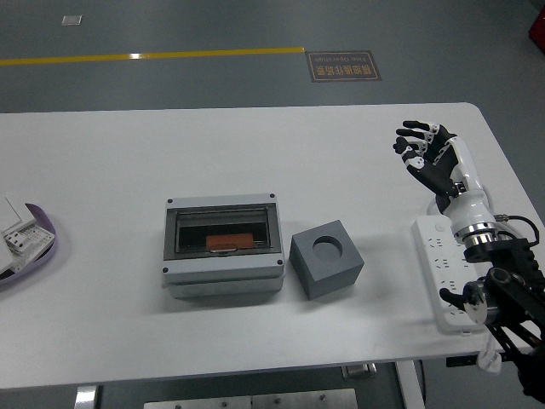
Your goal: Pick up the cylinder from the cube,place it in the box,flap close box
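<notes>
The cube (327, 258) lies well left of the right hand (428, 157), the box (223, 245) just left of it.

White desk (111, 153) on a grey floor (170, 25), yellow line (153, 56) and floor sign (343, 66) beyond.

The right hand (428, 158) has 5 black fingers with white patches. Its wrist is white with a shiny silver ring. The arm behind it is black with thin black cables.
</notes>
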